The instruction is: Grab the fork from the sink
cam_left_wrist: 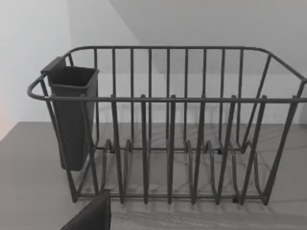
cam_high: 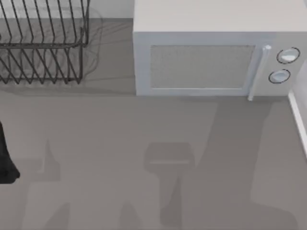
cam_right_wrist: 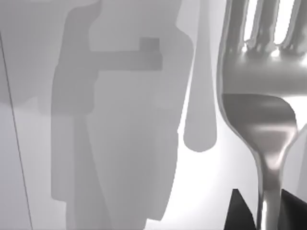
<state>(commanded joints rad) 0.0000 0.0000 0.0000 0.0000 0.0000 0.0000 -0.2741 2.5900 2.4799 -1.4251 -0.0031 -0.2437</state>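
The right gripper (cam_right_wrist: 268, 208) is closed on the fork (cam_right_wrist: 261, 120), its 2 dark fingertips (cam_right_wrist: 242, 213) pinching the narrow neck. The fork is polished silver metal with a curved bowl and slotted tines, close up on the right side of the right wrist view. The left gripper (cam_left_wrist: 91, 218) faces a black wire dish rack (cam_left_wrist: 168, 143) with a dark plastic cup (cam_left_wrist: 72, 115); I cannot tell its opening. From above, a white microwave (cam_high: 211, 52) stands on the grey counter (cam_high: 120, 143).

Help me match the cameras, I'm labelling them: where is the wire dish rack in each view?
Top view: dish rack, upper left corner, beside the microwave.
Left wrist view: dish rack across the middle.
Right wrist view: the fork, held by the right gripper.
Shared landmark: the grey table.
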